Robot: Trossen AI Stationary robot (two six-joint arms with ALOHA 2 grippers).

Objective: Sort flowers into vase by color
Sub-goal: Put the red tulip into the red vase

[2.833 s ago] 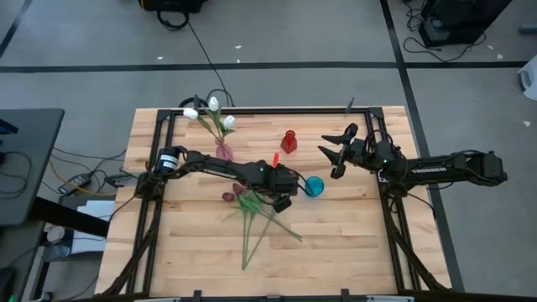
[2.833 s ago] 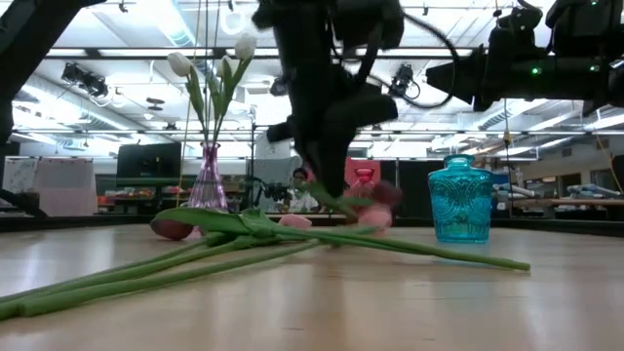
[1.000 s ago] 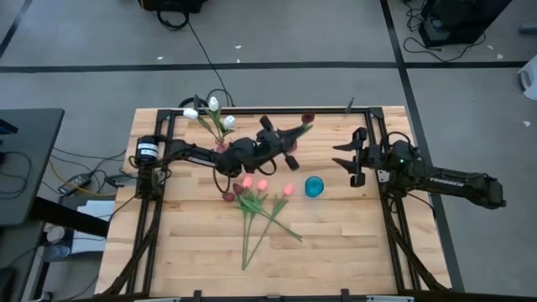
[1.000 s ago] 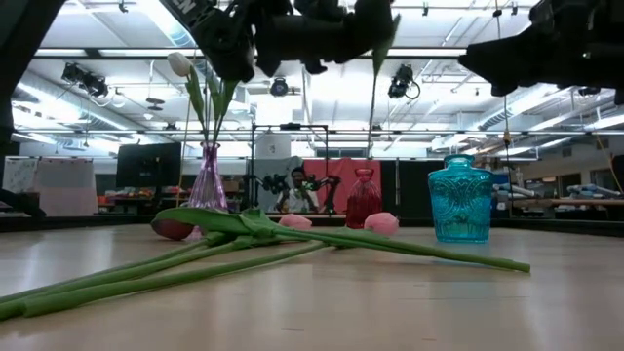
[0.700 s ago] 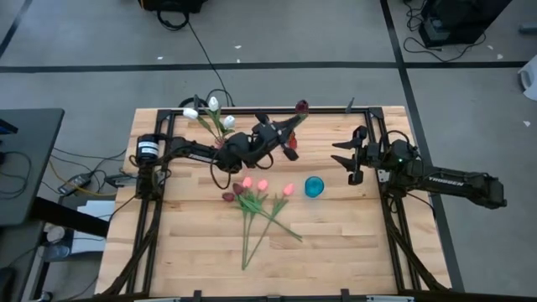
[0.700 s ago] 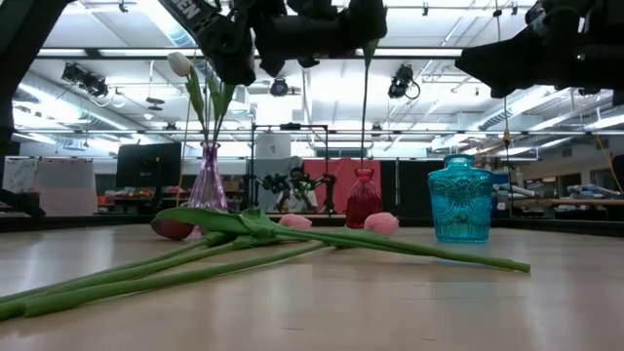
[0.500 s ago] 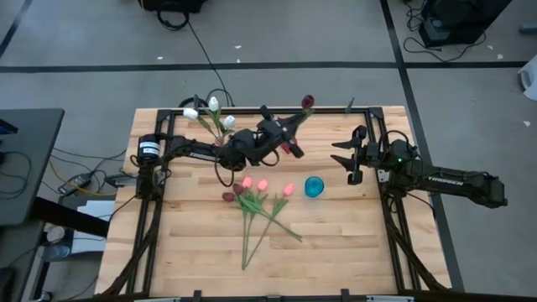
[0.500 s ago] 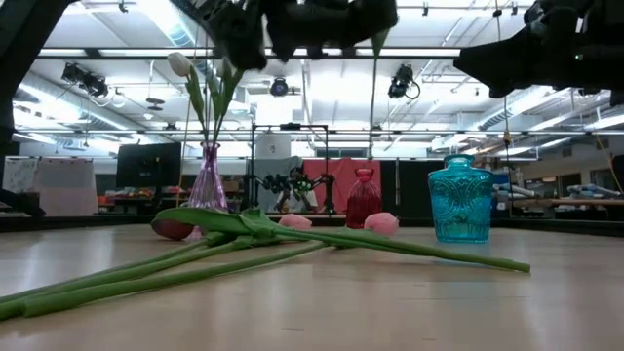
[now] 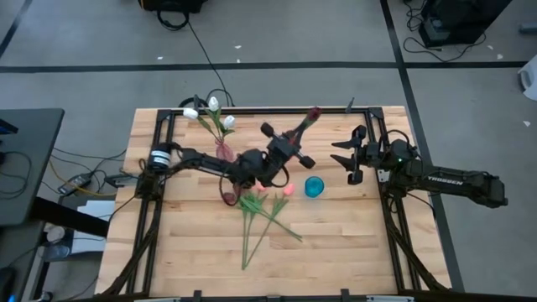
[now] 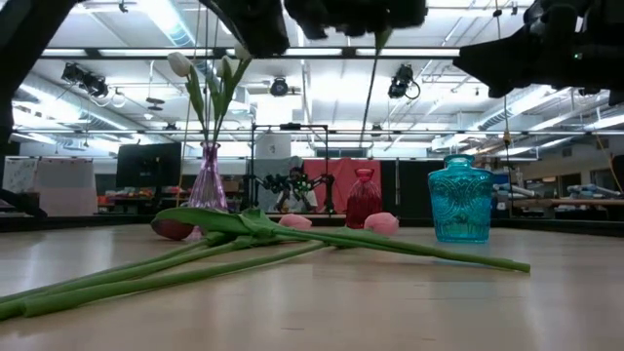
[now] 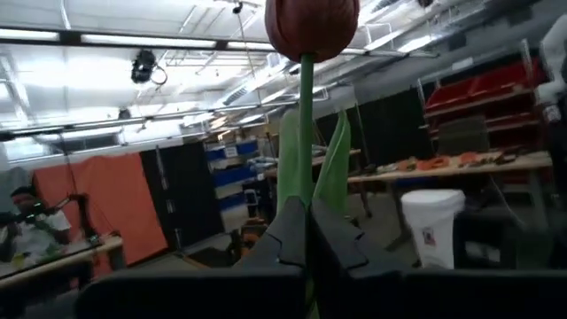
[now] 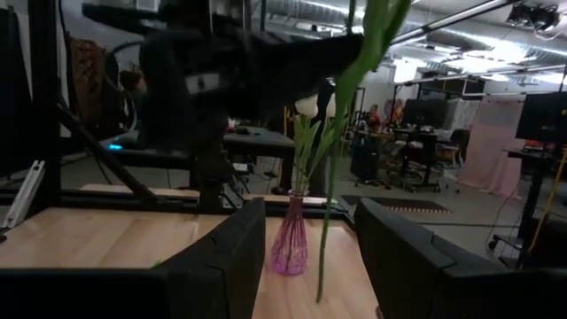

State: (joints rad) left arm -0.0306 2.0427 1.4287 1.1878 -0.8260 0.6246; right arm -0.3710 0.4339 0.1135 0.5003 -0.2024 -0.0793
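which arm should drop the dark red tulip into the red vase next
Left. The left gripper already holds the dark red tulip upright above the red vase. The right gripper is open and empty beside the table's right edge.

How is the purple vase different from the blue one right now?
The purple vase already holds white tulips; the blue vase holds no flowers. The purple vase is slim with a narrow neck, while the blue vase is squat and wide. In the high view the purple vase stands nearer the table's far-left corner, the blue vase nearer the middle. Both stand upright and look like tinted glass.
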